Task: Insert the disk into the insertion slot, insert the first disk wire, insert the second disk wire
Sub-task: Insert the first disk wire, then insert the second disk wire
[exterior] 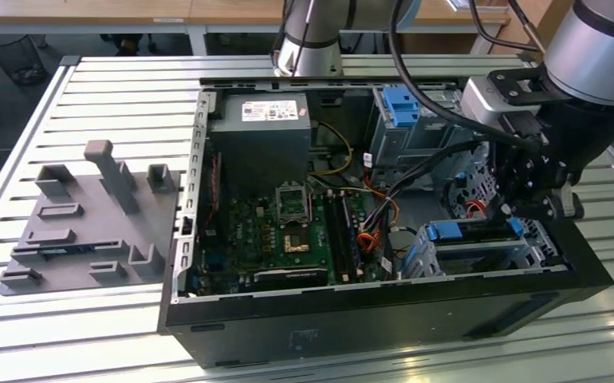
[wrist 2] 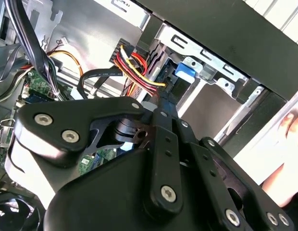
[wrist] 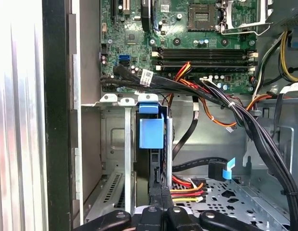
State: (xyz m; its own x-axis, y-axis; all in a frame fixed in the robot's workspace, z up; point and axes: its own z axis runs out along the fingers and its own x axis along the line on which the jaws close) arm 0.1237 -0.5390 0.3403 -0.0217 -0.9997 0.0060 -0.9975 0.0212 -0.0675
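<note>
First wrist view has my gripper (wrist: 158, 199) seemingly pinched narrow on a disk wire (wrist: 187, 188) at the blue-framed disk (wrist: 151, 131), where a skewed plug could jam.

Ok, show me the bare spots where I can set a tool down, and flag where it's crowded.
Free: the slatted table beyond the grey fixture plate, and the patch nearer the camera, bordered by that plate and the computer case. Crowded: inside the case, cables cross between the motherboard and the insertion slot, with the gripper close by.
</note>
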